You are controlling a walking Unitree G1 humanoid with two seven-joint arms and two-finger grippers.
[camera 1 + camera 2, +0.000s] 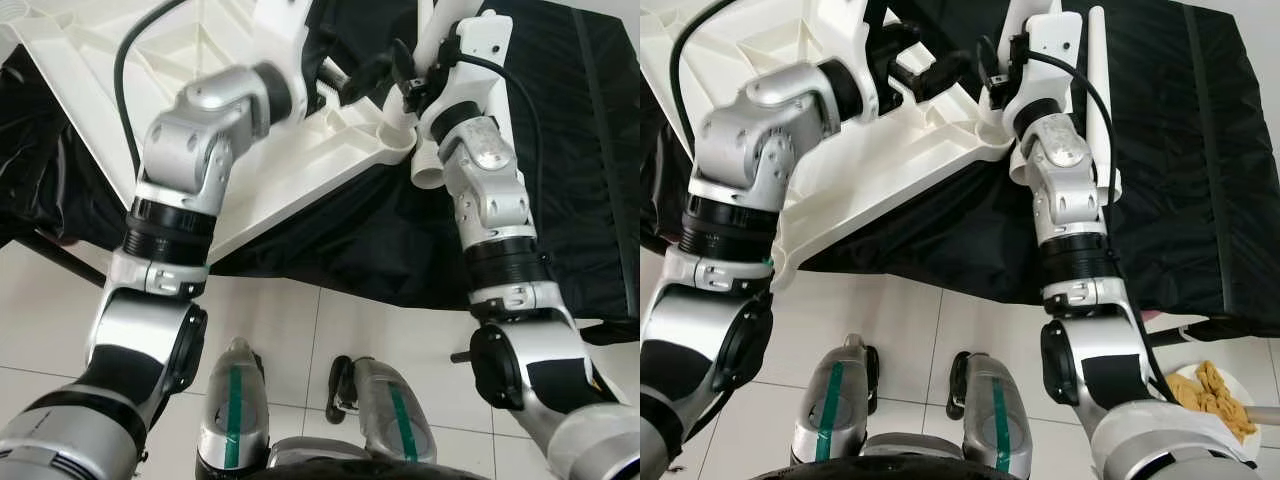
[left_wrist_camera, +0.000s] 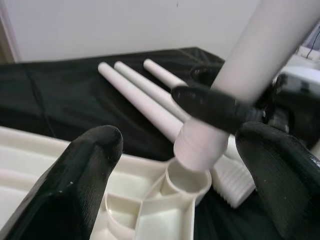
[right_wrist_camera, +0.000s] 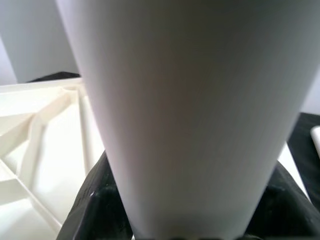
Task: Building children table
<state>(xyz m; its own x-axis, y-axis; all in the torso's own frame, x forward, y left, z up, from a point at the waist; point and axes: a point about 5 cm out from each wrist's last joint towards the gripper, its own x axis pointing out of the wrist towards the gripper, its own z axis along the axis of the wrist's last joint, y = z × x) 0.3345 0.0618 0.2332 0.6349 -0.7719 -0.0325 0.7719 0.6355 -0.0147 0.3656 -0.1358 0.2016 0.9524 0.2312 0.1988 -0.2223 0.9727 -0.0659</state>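
Eye views: the white tabletop [image 1: 250, 170] lies upside down on a black cloth [image 1: 1160, 150], ribs upward. The right gripper [image 1: 400, 75] meets a white leg [image 1: 1098, 90] at the tabletop's corner socket [image 1: 395, 135]; a second leg [image 1: 430, 170] lies just beside that corner. The left gripper [image 1: 940, 70] reaches over the tabletop toward the same socket. The socket shows between the arms, but seating cannot be judged here.

Left wrist view: the left gripper's fingers [image 2: 80, 185] are spread wide, holding nothing, either side of the socket [image 2: 187, 182]. The leg [image 2: 240, 80] stands tilted with its end at the socket mouth, a black finger [image 2: 215, 107] of the right gripper across it. Three spare legs [image 2: 145, 95] lie on the cloth beyond. Whether the end is threaded in is unclear.

Right wrist view: the leg [image 3: 190, 115] sits clamped between the right gripper's dark fingers [image 3: 100, 200]; tabletop ribs [image 3: 40, 150] beside it.

The parts look like light, stiff, smooth plastic, likely slippery; I'd grip the leg low, near the socket.
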